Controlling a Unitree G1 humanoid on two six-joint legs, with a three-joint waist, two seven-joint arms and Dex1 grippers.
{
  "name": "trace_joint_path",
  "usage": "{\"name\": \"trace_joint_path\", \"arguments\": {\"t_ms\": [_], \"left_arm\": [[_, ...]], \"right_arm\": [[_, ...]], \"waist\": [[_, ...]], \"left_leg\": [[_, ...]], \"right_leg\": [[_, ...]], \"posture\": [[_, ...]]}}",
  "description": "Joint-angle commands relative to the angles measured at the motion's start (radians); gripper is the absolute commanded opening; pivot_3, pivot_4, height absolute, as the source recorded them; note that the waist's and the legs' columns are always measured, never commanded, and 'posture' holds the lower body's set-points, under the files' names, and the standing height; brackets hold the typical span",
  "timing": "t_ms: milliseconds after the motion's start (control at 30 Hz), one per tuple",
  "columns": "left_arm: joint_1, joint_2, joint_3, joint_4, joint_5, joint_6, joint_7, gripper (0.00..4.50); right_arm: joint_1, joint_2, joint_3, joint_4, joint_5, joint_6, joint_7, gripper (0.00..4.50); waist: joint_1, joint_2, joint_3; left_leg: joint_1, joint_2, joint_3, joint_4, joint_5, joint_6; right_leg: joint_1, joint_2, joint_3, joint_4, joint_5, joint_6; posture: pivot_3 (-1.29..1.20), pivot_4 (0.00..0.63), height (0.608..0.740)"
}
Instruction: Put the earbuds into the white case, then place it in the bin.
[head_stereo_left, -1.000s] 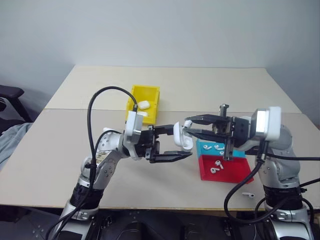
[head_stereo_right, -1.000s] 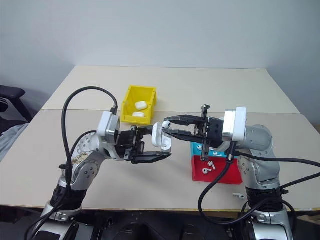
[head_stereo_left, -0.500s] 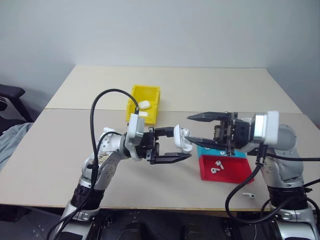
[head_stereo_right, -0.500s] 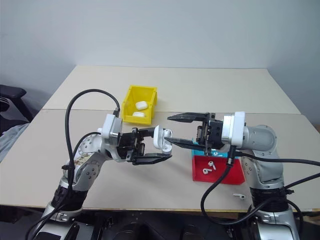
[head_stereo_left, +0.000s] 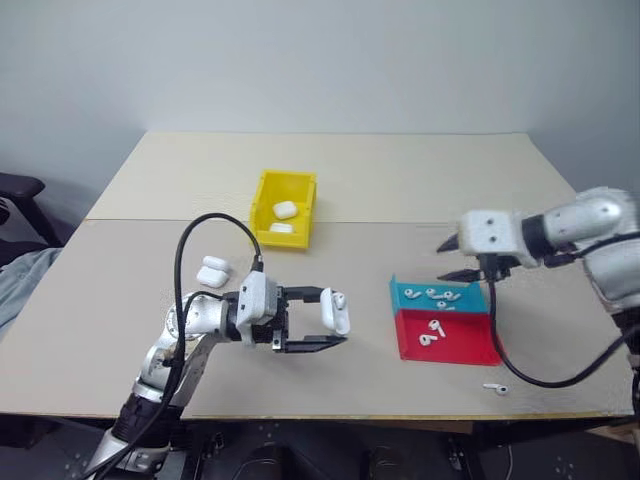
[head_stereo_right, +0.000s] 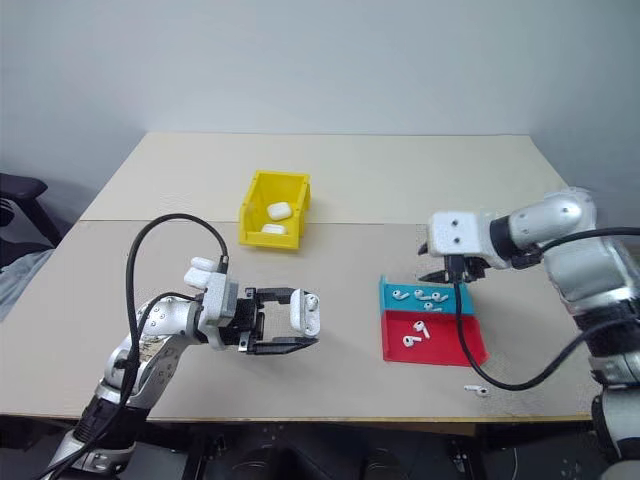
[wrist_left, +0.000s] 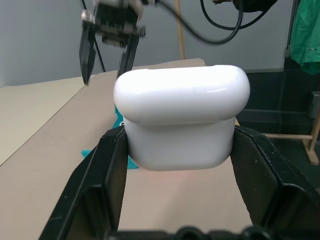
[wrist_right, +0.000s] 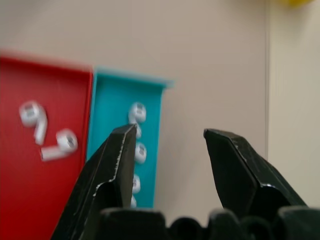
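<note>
Honestly, you won't find any readable writing or brand mark on anything here. Your left claw (head_stereo_right: 285, 320) is clamped on the white case (head_stereo_right: 306, 313), a glossy rounded shell with its lid seam visible in the left wrist view, held well above the bench (head_stereo_right: 360, 170) near the front edge. Your right claw (head_stereo_left: 452, 258) has its fingers apart, holding nothing, and hangs over the far edge of the blue tray (head_stereo_right: 392, 307). Several earbuds (head_stereo_right: 428, 296) lie in that blue tray, and two more (head_stereo_right: 412, 335) sit in the red tray (head_stereo_right: 455, 345) that touches it on the near side. One stray earbud (head_stereo_right: 477, 390) lies on the bench close to the front edge, beside the red tray. The yellow bin (head_stereo_right: 250, 215) stands well back from the left claw, with two white cases (head_stereo_right: 277, 210) already inside. Two further white cases (head_stereo_right: 199, 270) rest on the bench to the left of your left arm
</note>
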Motion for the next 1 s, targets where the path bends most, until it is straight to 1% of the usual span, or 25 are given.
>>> {"name": "trace_joint_path", "arguments": {"t_ms": [33,200,367,500,667,700,1000], "left_arm": [[0.003,-0.014,-0.008,-0.043,0.009,-0.024,0.03,2.78],[0.019,-0.014,-0.012,-0.053,0.02,-0.03,0.046,2.78],[0.044,-0.006,-0.012,-0.07,0.028,-0.036,0.055,2.78],[0.053,-0.004,-0.014,-0.08,0.036,-0.039,0.067,2.78],[0.058,-0.003,-0.022,-0.082,0.041,-0.044,0.076,2.78],[0.058,-0.002,-0.023,-0.082,0.041,-0.044,0.078,2.78],[0.056,-0.002,-0.028,-0.075,0.047,-0.053,0.079,2.78]], "right_arm": [[-0.11,0.053,0.068,0.127,-0.117,-0.129,0.043,2.61],[-0.206,0.134,0.129,0.301,-0.19,-0.23,0.097,2.61],[-0.259,0.187,0.182,0.471,-0.288,-0.325,0.074,2.61],[-0.284,0.218,0.193,0.571,-0.327,-0.369,0.061,2.61],[-0.3,0.246,0.189,0.65,-0.341,-0.402,0.049,2.61],[-0.302,0.249,0.19,0.662,-0.349,-0.408,0.039,2.61],[-0.318,0.266,0.191,0.73,-0.381,-0.44,0.012,2.61]], "waist": [[-0.001,0.0,0.0],[-0.008,0.0,0.0],[-0.007,0.0,0.0],[-0.009,0.001,0.0],[-0.013,0.001,0.001],[-0.014,0.001,0.001],[-0.015,0.001,0.001]], "left_leg": [[-0.001,0.0,0.0,0.0,0.0,0.0],[-0.001,0.0,0.001,0.0,0.001,-0.002],[-0.001,0.0,0.002,0.001,0.001,-0.002],[-0.001,0.0,0.002,0.0,0.002,-0.003],[-0.001,0.001,0.002,0.0,0.003,-0.005],[-0.001,0.001,0.002,0.0,0.005,-0.008],[0.0,0.001,0.002,0.0,0.005,-0.008]], "right_leg": [[-0.001,0.0,0.0,0.0,0.0,0.0],[-0.001,0.0,0.0,0.001,0.0,0.0],[-0.001,0.0,0.0,0.001,0.0,0.0],[-0.001,0.0,0.0,0.001,0.0,0.0],[-0.001,0.0,0.0,0.002,0.0,0.0],[-0.001,0.0,0.0,0.002,0.0,0.0],[-0.001,0.0,0.0,0.002,0.0,0.0]], "posture": [[0.0,0.15,0.74],[0.0,0.15,0.74],[0.0,0.15,0.74],[0.0,0.15,0.74],[0.0,0.15,0.74],[0.0,0.15,0.74],[0.0,0.15,0.74]]}}
